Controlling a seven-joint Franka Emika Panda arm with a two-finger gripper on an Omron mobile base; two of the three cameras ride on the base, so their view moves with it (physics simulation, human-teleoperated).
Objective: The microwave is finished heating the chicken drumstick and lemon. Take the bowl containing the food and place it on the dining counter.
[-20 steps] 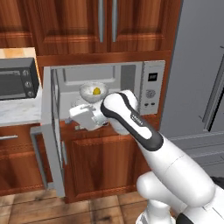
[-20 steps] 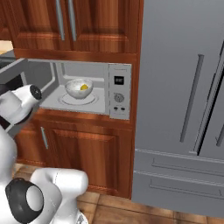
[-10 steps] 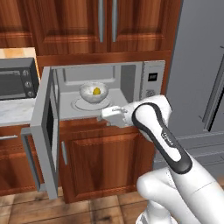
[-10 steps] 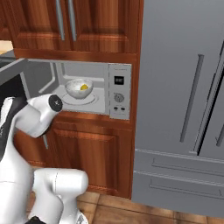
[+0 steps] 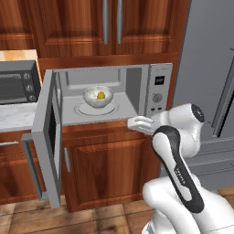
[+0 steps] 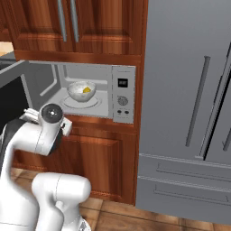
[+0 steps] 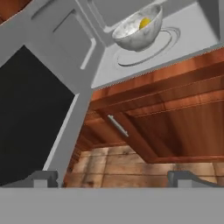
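Note:
The microwave (image 5: 157,91) stands with its door (image 5: 49,137) swung wide to the left. On the white turntable (image 7: 151,46) sits the marbled bowl (image 5: 98,96) (image 6: 81,91) (image 7: 136,31), with the yellow lemon (image 5: 101,95) (image 6: 86,90) (image 7: 144,22) showing inside it. The chicken drumstick is hidden within the bowl. My gripper (image 5: 132,122) (image 7: 113,179) hovers just below and in front of the microwave's lower front edge, right of the bowl and apart from it. Its fingertips (image 7: 43,178) stand wide apart with nothing between them. The dining counter is out of view.
A dark toaster oven (image 5: 16,84) sits on a marble counter (image 5: 13,118) left of the open door. A grey fridge (image 5: 212,68) (image 6: 189,90) stands at the right. Wood cabinets (image 5: 107,169) lie below the microwave and others above it.
The microwave door has swung further open to the left. My hand has moved right from the door's edge to the front of the microwave, nothing held.

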